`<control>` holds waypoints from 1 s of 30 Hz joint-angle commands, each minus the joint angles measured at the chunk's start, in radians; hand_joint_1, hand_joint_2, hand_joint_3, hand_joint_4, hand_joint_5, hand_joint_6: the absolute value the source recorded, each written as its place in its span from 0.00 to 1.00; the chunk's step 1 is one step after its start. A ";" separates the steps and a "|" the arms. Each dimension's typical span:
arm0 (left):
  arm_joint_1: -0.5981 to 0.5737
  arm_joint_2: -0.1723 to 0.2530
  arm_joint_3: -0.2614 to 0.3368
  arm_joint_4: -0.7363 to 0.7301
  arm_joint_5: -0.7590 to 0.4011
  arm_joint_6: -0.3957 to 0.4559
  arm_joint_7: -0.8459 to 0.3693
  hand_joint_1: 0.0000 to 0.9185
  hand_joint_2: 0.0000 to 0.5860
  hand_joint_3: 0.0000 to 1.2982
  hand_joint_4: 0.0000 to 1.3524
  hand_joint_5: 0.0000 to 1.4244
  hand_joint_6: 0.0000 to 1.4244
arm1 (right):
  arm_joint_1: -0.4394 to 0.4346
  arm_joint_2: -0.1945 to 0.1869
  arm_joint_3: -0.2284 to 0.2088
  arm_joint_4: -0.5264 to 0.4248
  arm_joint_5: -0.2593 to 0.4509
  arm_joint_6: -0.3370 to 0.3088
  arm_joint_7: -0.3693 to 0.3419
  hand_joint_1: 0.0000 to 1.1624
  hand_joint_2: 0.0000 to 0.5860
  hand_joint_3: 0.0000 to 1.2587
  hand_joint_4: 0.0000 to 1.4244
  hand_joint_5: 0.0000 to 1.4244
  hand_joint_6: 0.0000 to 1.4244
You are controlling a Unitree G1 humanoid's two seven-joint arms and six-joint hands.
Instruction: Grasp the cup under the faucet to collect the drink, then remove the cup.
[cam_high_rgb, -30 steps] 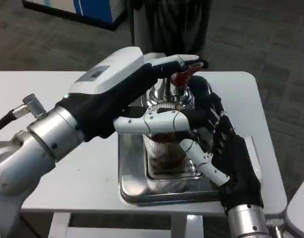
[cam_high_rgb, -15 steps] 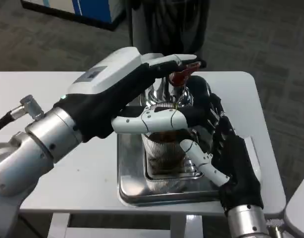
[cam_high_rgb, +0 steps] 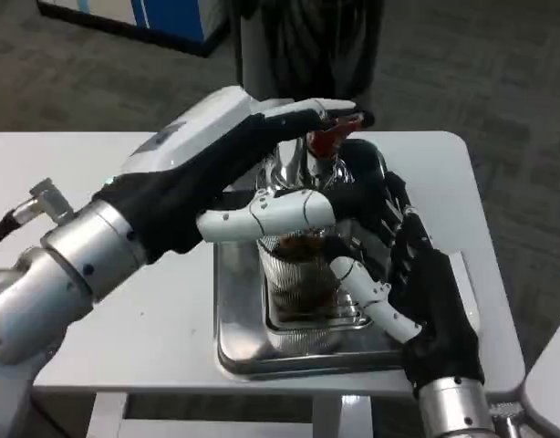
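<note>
At frame centre the right hand [cam_high_rgb: 417,283] holds the ribbed clear cup [cam_high_rgb: 296,278], probably slippery and liquid-heavy; grip mid-wall. Left hand [cam_high_rgb: 253,173] fingers rest on the lever [cam_high_rgb: 333,139]

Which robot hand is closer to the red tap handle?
Left. The left hand reaches over the dispenser, its fingers right at the red handle. The right hand sits lower, beside the cup on the tray.
</note>
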 commanded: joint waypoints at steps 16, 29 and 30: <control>0.130 -0.068 0.103 0.007 -0.129 0.114 0.049 0.00 0.16 0.02 0.00 0.06 0.00 | 0.014 0.018 0.002 -0.013 0.000 -0.003 -0.003 0.55 0.35 0.05 0.10 0.13 0.15; 0.194 -0.089 0.179 -0.083 -0.159 0.181 0.077 0.00 0.15 0.00 0.00 0.01 0.00 | 0.013 0.018 0.002 -0.016 0.002 -0.001 -0.002 0.54 0.36 0.05 0.10 0.13 0.15; 0.209 -0.088 0.194 -0.096 -0.163 0.189 0.080 0.00 0.15 0.00 0.00 0.01 0.00 | 0.013 0.018 0.002 -0.015 0.002 -0.001 -0.003 0.54 0.36 0.05 0.10 0.13 0.15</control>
